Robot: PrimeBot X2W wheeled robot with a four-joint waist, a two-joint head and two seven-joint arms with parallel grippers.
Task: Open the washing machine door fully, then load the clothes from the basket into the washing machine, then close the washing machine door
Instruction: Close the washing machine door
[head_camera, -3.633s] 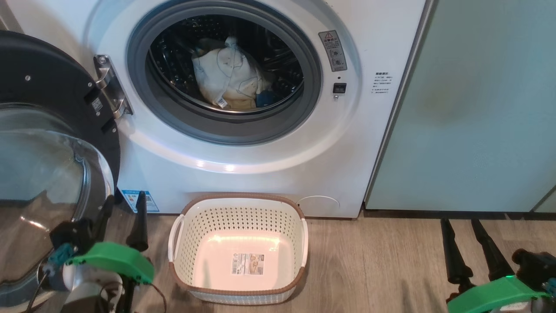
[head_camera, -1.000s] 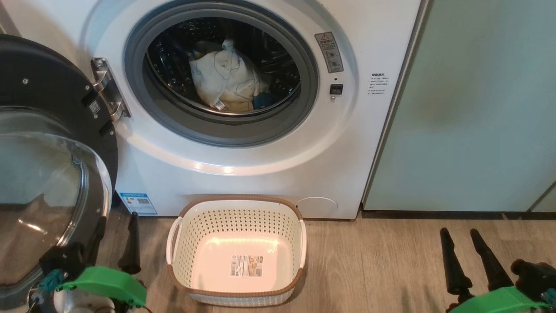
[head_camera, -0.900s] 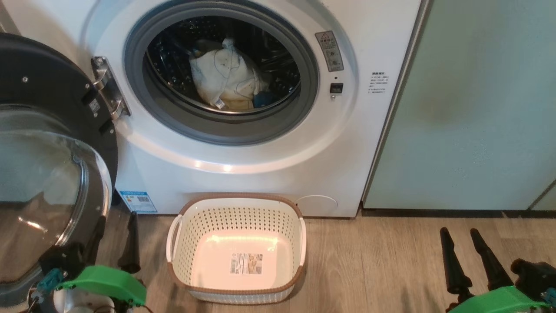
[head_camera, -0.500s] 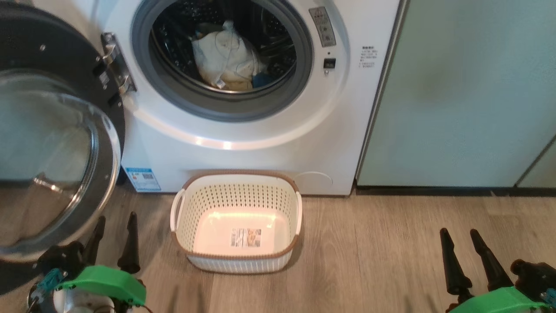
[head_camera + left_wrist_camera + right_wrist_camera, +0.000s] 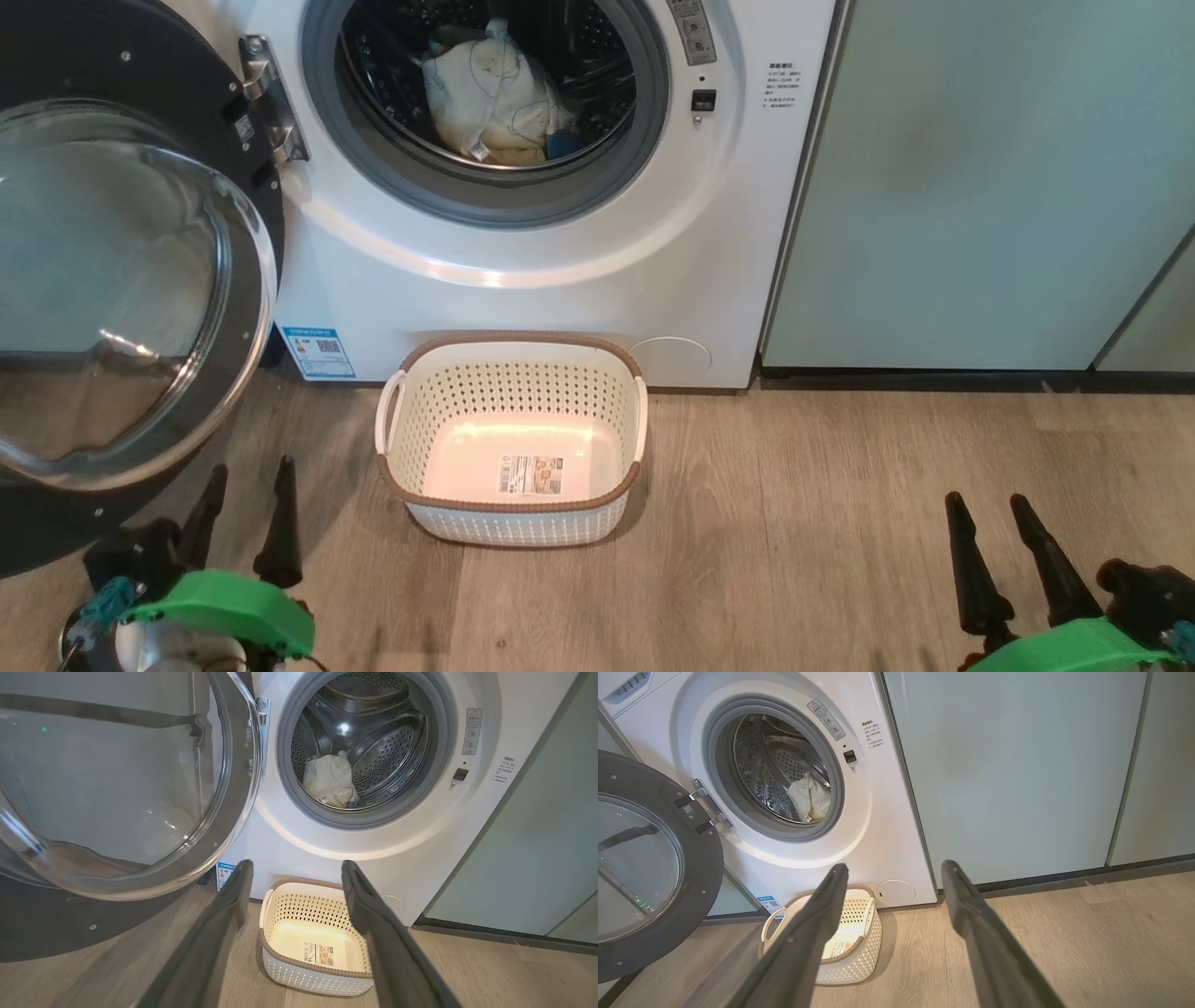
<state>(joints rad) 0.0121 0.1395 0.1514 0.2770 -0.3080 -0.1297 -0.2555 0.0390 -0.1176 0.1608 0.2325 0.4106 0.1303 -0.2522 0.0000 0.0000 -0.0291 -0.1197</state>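
The white washing machine (image 5: 560, 271) stands with its round black door (image 5: 121, 280) swung wide to the left. Cream clothes (image 5: 490, 93) with a small blue piece lie inside the steel drum; they also appear as clothes (image 5: 329, 781) and clothes (image 5: 810, 798) in the wrist views. The cream basket (image 5: 512, 373) sits on the floor below the opening, with just a label sticker on its bottom. My left gripper (image 5: 247, 481) is open low at the left, near the door's lower edge. My right gripper (image 5: 985, 509) is open at the lower right, well apart from the basket.
Pale green cabinet panels (image 5: 980, 187) fill the wall right of the machine. Wood floor (image 5: 794, 523) stretches between the basket and my right gripper. The open door (image 5: 117, 788) overhangs the floor on the left.
The whole head view has shifted: machine, door and basket now sit higher and look smaller, so the camera has drawn back. Both grippers stay open in about the same places.
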